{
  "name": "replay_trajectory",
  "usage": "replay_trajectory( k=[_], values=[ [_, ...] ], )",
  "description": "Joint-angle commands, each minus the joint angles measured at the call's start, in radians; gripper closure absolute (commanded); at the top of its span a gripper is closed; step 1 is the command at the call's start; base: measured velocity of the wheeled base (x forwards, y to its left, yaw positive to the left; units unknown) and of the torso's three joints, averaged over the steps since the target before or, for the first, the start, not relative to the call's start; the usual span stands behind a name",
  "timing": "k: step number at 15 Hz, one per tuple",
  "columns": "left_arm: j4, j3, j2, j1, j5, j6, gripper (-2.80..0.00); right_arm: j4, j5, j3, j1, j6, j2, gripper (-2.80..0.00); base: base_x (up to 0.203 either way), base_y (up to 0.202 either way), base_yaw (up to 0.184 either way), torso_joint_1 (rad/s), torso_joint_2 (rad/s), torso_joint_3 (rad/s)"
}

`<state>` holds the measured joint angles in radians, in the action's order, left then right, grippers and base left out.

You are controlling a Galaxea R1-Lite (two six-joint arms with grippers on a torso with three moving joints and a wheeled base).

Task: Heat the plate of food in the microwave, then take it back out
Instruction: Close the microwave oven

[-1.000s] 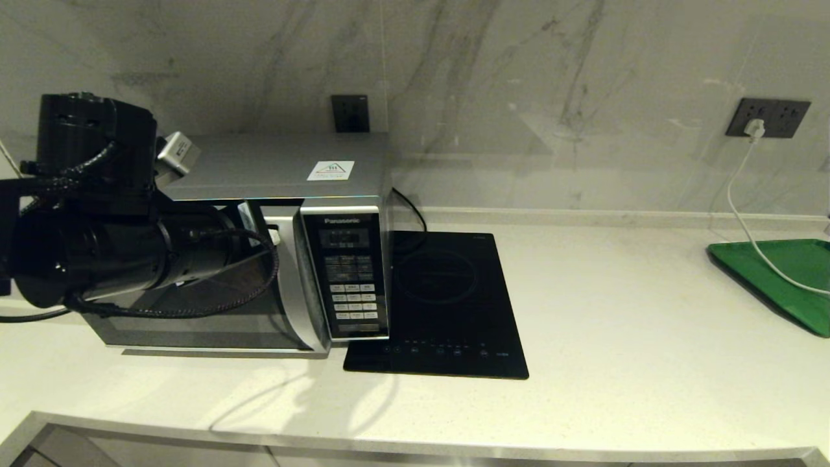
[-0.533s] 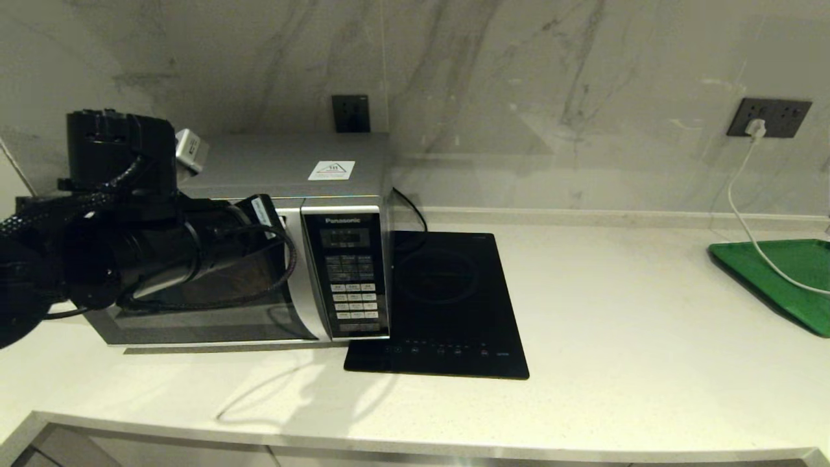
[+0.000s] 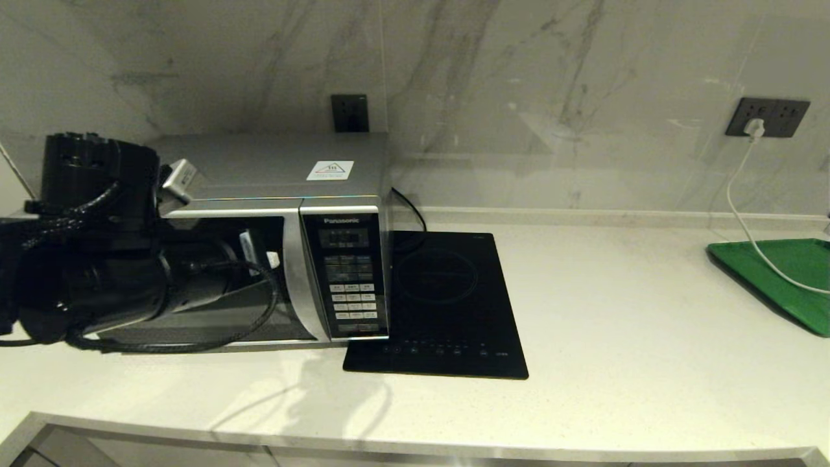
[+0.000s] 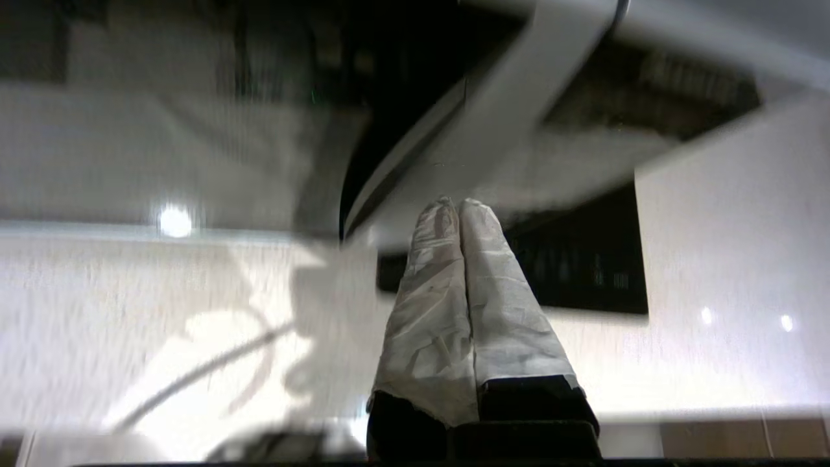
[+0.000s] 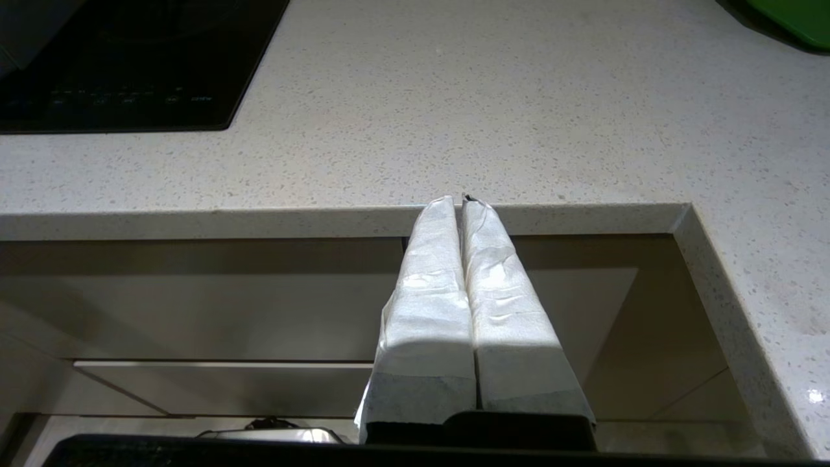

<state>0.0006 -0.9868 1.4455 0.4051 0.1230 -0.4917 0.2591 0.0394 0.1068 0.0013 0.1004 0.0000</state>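
Note:
The silver-grey microwave (image 3: 279, 170) stands at the back left of the counter, its dark glass door flush with the black button panel (image 3: 350, 279). My left arm reaches across the door, and the left gripper (image 3: 260, 253) is shut and empty just in front of the door's silver strip (image 4: 512, 110). Its taped fingertips (image 4: 447, 214) are pressed together. The right gripper (image 5: 462, 201) is shut on nothing, parked below the counter's front edge, outside the head view. The plate of food is hidden in every view.
A flat black induction hob (image 3: 447, 305) lies right beside the microwave. A green tray (image 3: 784, 279) sits at the far right with a white cable (image 3: 746, 214) running to a wall socket. Cabinet fronts (image 5: 259, 305) lie under the counter lip.
The microwave door swung from partly open to flush with the front as my left arm pushed in. The arm has since drawn back to the left and dropped slightly.

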Motion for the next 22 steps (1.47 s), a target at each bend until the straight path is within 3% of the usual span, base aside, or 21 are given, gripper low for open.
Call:
replay_trajectory(
  k=[1, 3, 4, 7, 9, 11, 12, 13, 15, 22],
  values=[
    [0.172, 0.049, -0.107, 0.01, -0.063, 0.0, 0.0, 0.002, 0.001, 0.0, 0.0, 0.001, 0.002, 0.0, 0.0, 0.0, 0.0, 0.0, 0.0, 0.0],
    [0.313, 0.109, -0.168, 0.039, -0.113, 0.042, 0.0, 0.002, 0.001, -0.001, 0.0, 0.001, 0.002, 0.0, 0.0, 0.0, 0.0, 0.0, 0.0, 0.0],
    [0.332, 0.145, -0.18, 0.057, -0.118, 0.081, 0.0, 0.002, 0.001, 0.001, 0.0, 0.001, 0.002, 0.0, 0.0, 0.0, 0.0, 0.0, 0.0, 0.0],
    [0.289, 0.224, -0.187, 0.122, -0.044, 0.097, 0.0, 0.002, 0.001, -0.001, 0.0, 0.001, 0.002, 0.0, 0.0, 0.0, 0.0, 0.0, 0.0, 0.0],
    [0.161, 0.283, -0.137, 0.203, 0.094, 0.097, 0.0, 0.002, 0.001, 0.0, 0.0, 0.001, 0.002, 0.0, 0.0, 0.0, 0.0, 0.0, 0.0, 0.0],
    [-0.1, 0.349, -0.019, 0.284, 0.265, 0.094, 0.0, 0.002, 0.001, -0.001, 0.0, 0.001, 0.002, 0.0, 0.0, 0.0, 0.0, 0.0, 0.0, 0.0],
    [-0.214, 0.385, 0.024, 0.339, 0.308, 0.095, 0.0, 0.002, 0.001, 0.001, 0.0, 0.001, 0.002, 0.0, 0.0, 0.0, 0.0, 0.0, 0.0, 0.0],
    [-0.287, 0.415, 0.064, 0.399, 0.332, 0.095, 0.0, 0.002, 0.001, 0.001, 0.0, 0.001, 0.002, 0.0, 0.0, 0.0, 0.0, 0.0, 0.0, 0.0],
    [-0.35, 0.428, 0.144, 0.439, 0.356, 0.095, 0.0, 0.002, 0.001, -0.001, 0.0, 0.001, 0.002, 0.0, 0.0, 0.0, 0.0, 0.0, 0.0, 0.0],
    [-0.627, 0.429, 0.389, 0.42, 0.363, 0.151, 0.0, 0.002, 0.001, 0.0, 0.0, 0.001, 0.002, 0.0, 0.0, 0.0, 0.0, 0.0, 0.0, 0.0]
  ],
)
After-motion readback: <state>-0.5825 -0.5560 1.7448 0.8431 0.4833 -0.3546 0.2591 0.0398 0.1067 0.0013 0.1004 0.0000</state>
